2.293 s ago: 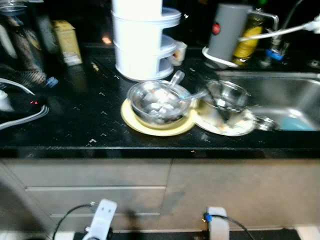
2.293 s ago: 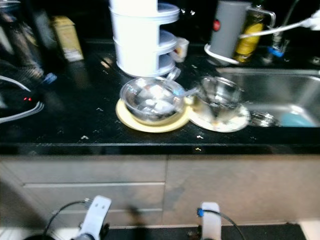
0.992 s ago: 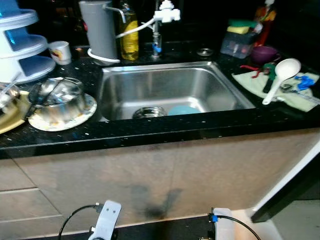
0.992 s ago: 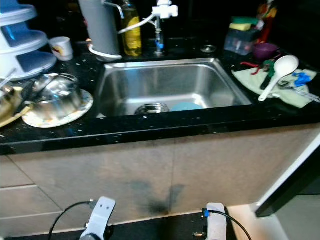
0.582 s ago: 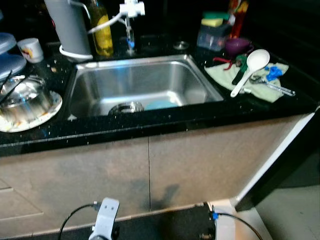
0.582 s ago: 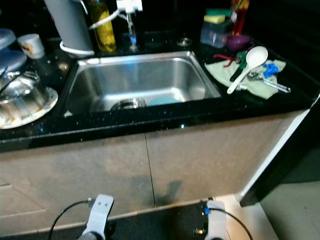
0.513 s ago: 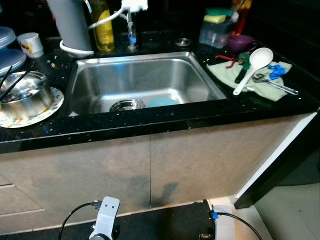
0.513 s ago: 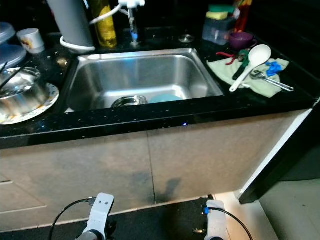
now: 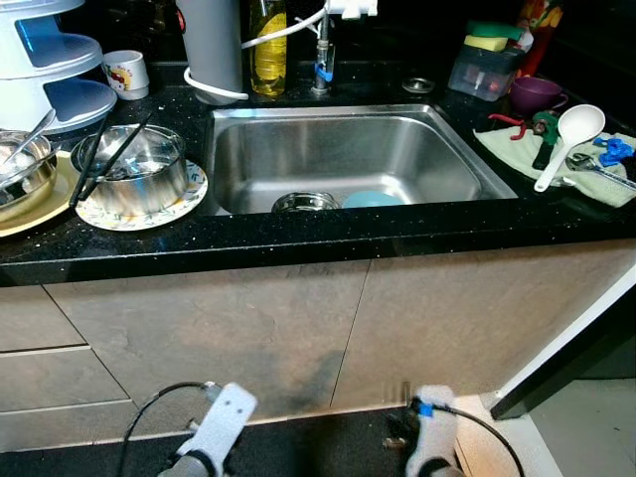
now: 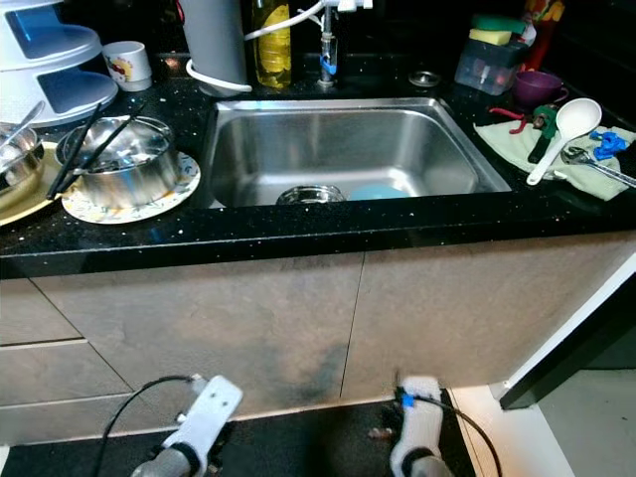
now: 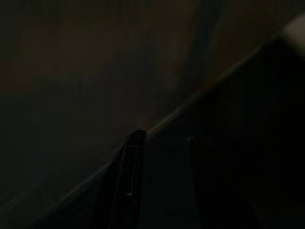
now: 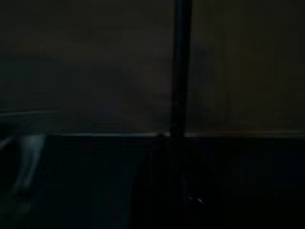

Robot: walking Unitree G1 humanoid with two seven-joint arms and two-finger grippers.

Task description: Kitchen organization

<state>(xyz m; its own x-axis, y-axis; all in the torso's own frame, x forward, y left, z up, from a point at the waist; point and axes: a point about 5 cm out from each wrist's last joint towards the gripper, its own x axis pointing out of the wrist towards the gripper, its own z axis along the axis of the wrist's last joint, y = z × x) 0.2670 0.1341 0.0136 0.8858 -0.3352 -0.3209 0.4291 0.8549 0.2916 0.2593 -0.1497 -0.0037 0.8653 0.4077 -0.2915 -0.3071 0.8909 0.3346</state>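
Claws hang low before the cabinet fronts, both arms idle: the left claw (image 11: 159,181) shows in its dim wrist view with two dark fingers standing apart, while the right claw's state I cannot tell, its wrist view being nearly black. Silver wrists of the left arm (image 9: 221,422) and right arm (image 9: 430,417) sit at the bottom of the head view, below the beige cabinet doors (image 9: 298,328).

Above them runs the black speckled table (image 9: 298,234). A steel sink (image 9: 348,149) is set in its middle, with a pale blue item (image 9: 373,199) beside the drain. Left of the sink, a steel bowl (image 9: 134,179) holding dark chopsticks (image 9: 99,159) rests on a patterned plate (image 9: 189,194); further left is another bowl (image 9: 20,179) on a yellow plate (image 9: 45,214). A white tiered rack (image 9: 50,70) and a small cup (image 9: 127,72) stand behind. Right of the sink, a white ladle (image 9: 566,139) lies on a green cloth (image 9: 512,149).
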